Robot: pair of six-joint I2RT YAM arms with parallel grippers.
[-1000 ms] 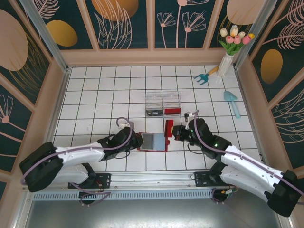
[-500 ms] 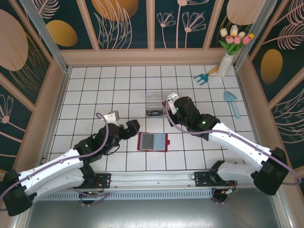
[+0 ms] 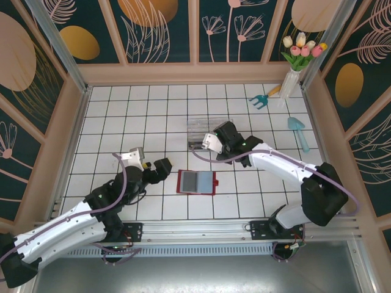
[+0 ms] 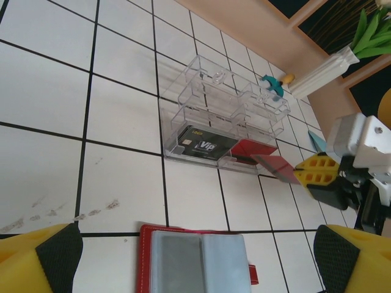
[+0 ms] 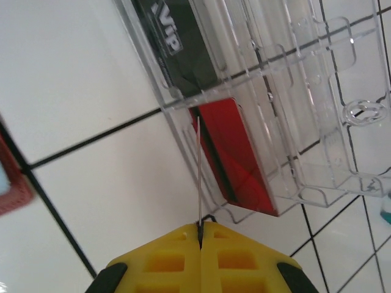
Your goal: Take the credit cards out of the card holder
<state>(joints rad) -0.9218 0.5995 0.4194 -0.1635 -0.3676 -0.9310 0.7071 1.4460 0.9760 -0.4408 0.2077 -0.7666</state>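
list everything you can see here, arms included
wallet: 1, red with grey pockets, open, table centre
tray: 1, clear, behind wallet
black card: 1, black, in tray
red card: 1, red, in tray
held card: 1, dull red, at tray's front
rake: 1, blue, far right
scoop: 1, teal, right side
vase of tulips: 1, white, far right corner
left pincer: 1, yellow, open, left of wallet
right pincer: 1, yellow, shut on held card

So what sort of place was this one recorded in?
Looks like a staged robot test cell dressed as a garden room: a white grid-tiled table boxed in by leaf-patterned wall panels, with a vase of tulips and a toy rake as props.
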